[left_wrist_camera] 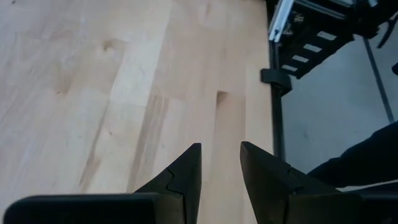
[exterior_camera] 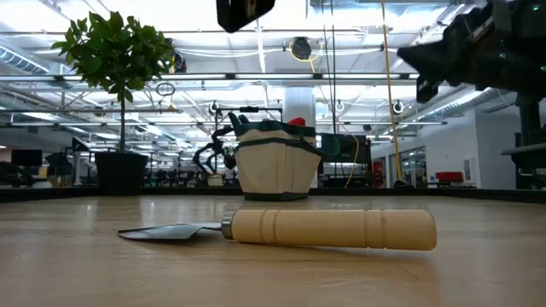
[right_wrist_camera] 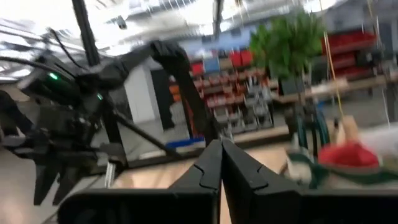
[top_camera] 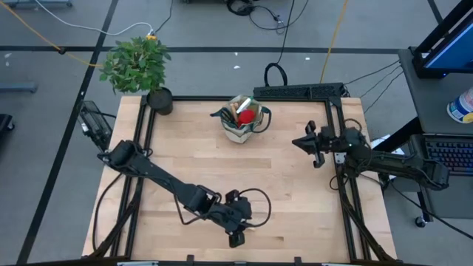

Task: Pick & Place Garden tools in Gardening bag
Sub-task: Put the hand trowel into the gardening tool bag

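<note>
A: Where's the trowel (exterior_camera: pixel 290 228)?

B: Flat on the worktop (top_camera: pixel 295 192) near the front edge, seen close in the low view. Its long axis runs side to side across that view, the metal blade pointing to the picture's left and the pale wooden handle to the right. From above it is mostly hidden under the left gripper (top_camera: pixel 236 235).

A: And that claw?

B: Hanging near the front edge, about midway along it. In its wrist view the two fingers (left_wrist_camera: pixel 186 174) stand a little apart with bare wood showing between them, gripping nothing.

A: The bag?

B: The gardening bag (top_camera: pixel 242 120) stands upright near the middle of the back edge, with something red and other items inside. A potted plant (top_camera: pixel 140 68) is at the back-left corner.

A: The right arm?

B: The right gripper (top_camera: pixel 316 145) is moving above the right edge, toward the back. Its fingers (right_wrist_camera: pixel 208 167) are pressed together with nothing between them.
</note>
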`<state>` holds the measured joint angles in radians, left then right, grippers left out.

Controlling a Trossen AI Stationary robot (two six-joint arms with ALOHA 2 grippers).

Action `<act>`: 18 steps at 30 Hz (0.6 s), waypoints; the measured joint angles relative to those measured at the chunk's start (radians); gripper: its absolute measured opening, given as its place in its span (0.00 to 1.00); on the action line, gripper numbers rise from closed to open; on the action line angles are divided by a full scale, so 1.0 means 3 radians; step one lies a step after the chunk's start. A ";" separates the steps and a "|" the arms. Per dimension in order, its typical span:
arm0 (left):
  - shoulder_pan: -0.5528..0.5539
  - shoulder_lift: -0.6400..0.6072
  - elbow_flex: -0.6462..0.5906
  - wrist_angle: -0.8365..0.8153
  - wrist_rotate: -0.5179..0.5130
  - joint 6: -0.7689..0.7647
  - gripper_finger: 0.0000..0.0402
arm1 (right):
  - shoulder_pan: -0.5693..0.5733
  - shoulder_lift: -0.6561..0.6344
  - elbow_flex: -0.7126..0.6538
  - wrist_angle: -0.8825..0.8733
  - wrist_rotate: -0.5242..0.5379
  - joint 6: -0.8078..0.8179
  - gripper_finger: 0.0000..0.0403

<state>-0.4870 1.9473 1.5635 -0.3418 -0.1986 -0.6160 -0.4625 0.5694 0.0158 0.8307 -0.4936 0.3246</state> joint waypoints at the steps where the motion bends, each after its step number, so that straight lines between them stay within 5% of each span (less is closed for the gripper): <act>1: 0.0002 0.0021 0.0000 -0.0002 -0.0001 -0.0001 0.29 | 0.0000 0.0000 0.0000 -0.0102 0.0001 -0.0021 0.00; 10: 0.0080 0.0100 0.0000 -0.0083 0.0198 0.0020 0.29 | 0.0000 0.0001 0.0000 -0.0952 0.0185 -0.0187 0.00; 18: 0.0088 0.0148 0.0001 -0.0242 0.0253 0.0386 0.29 | 0.0000 0.0000 0.0000 -0.1050 0.0258 -0.0251 0.00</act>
<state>-0.4607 1.9917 1.5639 -0.4144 -0.1228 -0.5002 -0.4625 0.5694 0.0158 0.5156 -0.4162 0.2493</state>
